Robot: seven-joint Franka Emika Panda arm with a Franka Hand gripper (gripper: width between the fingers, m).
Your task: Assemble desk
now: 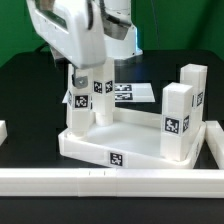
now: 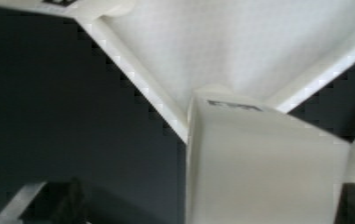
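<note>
The desk's white tabletop (image 1: 100,145) lies on the black table with its raised rim up. Several white square legs with tags stand upright in its corners. One leg (image 1: 79,100) at the exterior view's left stands directly below my gripper (image 1: 82,72). In the wrist view this leg (image 2: 263,160) rises between my dark fingers (image 2: 41,205), with a clear gap on one side. The gripper (image 2: 200,200) is open, and the tabletop (image 2: 227,50) shows beyond the leg. Another leg (image 1: 101,92) stands just behind, and two legs (image 1: 175,122) stand at the exterior view's right.
The marker board (image 1: 132,93) lies flat behind the tabletop. A long white border rail (image 1: 110,181) runs along the front, and another rail (image 1: 214,140) closes the exterior view's right side. The arm's white body fills the upper left of the exterior view.
</note>
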